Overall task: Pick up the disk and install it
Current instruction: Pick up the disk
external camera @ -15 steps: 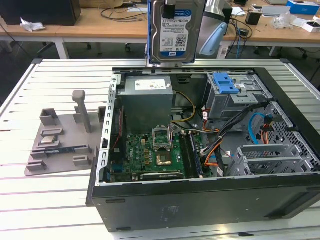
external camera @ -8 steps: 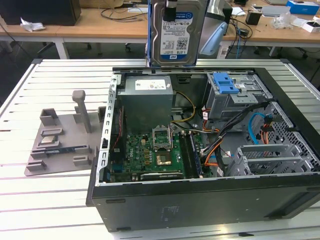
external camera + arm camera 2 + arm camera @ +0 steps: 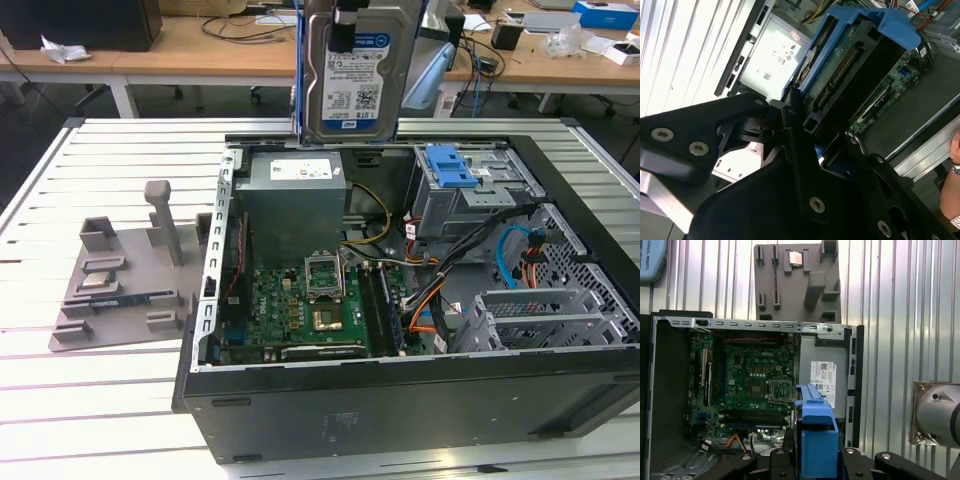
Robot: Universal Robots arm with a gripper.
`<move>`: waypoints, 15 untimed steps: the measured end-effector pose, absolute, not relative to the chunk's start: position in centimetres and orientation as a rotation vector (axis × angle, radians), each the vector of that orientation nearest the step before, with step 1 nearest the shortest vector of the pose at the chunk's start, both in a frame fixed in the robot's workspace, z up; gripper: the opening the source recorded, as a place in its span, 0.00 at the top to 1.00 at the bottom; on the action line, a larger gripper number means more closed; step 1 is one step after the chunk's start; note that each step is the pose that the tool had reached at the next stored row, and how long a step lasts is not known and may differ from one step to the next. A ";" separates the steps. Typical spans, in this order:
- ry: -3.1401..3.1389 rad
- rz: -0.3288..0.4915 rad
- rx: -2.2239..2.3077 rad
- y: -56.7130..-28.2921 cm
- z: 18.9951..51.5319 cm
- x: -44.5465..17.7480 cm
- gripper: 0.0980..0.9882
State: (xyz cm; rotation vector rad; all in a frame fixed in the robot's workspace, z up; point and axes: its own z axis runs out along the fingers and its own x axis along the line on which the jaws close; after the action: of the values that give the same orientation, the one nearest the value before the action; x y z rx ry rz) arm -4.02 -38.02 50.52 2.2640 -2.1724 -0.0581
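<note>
The disk (image 3: pixel 355 85) hangs upright above the back edge of the open computer case (image 3: pixel 400 400). It is silver, with a white-and-blue label facing the exterior view and blue rails down its sides. My gripper (image 3: pixel 346 18) is shut on its upper end. In the second wrist view the black fingers (image 3: pixel 790 145) clamp the disk (image 3: pixel 855 70), whose circuit-board side and connector show. In the first wrist view the disk's blue rail (image 3: pixel 815 430) stands edge-on over the case.
Inside the case are the grey power-supply box (image 3: pixel 295 195), the motherboard (image 3: pixel 300 300) and a drive bay with a blue latch (image 3: pixel 455 165). A grey parts fixture (image 3: pixel 120 280) lies on the slatted table at the exterior view's left. A person's hand (image 3: pixel 952 200) shows beside the case.
</note>
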 end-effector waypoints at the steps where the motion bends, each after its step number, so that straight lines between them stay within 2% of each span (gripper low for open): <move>1: -2.172 -0.058 2.264 -38.3 50.5 -4.0 0.70; 15: -2.173 -0.059 2.264 -43.8 50.4 -4.0 0.70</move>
State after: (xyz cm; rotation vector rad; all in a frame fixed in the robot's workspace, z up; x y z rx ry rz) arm -4.02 -43.83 50.36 2.2644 -2.1729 -0.0591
